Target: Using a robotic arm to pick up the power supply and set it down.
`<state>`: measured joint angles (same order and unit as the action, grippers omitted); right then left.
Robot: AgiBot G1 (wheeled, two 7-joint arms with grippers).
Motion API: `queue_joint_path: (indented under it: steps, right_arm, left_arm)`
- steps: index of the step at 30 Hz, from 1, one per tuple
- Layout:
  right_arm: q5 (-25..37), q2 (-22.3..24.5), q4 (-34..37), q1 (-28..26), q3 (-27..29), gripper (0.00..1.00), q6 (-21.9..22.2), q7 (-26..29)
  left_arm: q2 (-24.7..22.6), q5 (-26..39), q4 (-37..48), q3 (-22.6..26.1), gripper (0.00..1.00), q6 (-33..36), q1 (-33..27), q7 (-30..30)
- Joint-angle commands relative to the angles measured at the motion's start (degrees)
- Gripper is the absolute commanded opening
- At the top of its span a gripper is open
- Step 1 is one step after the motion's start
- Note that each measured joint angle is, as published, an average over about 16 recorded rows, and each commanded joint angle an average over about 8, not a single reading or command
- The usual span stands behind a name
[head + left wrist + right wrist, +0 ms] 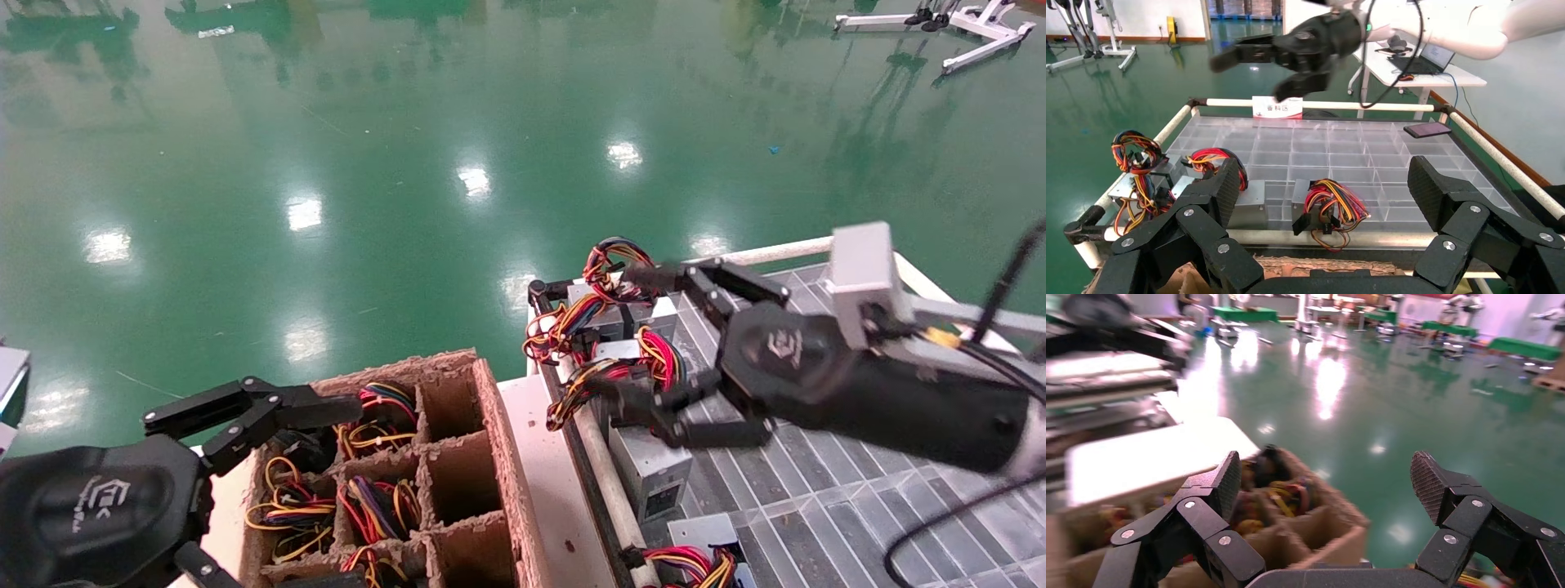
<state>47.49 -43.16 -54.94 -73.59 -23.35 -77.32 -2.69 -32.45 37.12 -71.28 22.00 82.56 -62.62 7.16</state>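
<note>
Several power supplies lie at the near-left edge of the gridded table. One silver box (650, 469) shows its dark socket, and others (621, 322) lie under red and yellow wire bundles (654, 359). The robotic arm's right gripper (629, 339) hovers just over them, open, holding nothing. In the left wrist view it hangs (1251, 78) above the table, apart from two boxes (1251, 202) (1303, 202). The right wrist view shows its pads (1229, 481) spread wide. My left gripper (1327, 184) stays open over the cardboard box, its fingers (270, 408) at the lower left of the head view.
A cardboard box (490, 441) with compartments holds wire bundles (376, 506) at the lower left. The table's white rail (605, 474) runs between the box and the clear grid tray (817, 490). A dark phone (1426, 129) lies on the tray's far side. Green floor lies beyond.
</note>
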Motion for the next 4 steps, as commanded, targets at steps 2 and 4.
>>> queue_joint_path:
  steps: [2, 4]
  right_arm:
    - [-1.5, 2.17, -4.97, 3.21, 1.96, 1.0, -2.23, 3.58]
    - [-1.87, 2.7, -6.18, 3.98, 2.43, 1.0, -2.78, 4.45]
  left_arm:
    - [0.0, 0.0, 0.0, 0.0, 1.0, 0.0, 0.0, 0.0]
    - [0.0, 0.0, 0.0, 0.0, 1.0, 0.0, 0.0, 0.0]
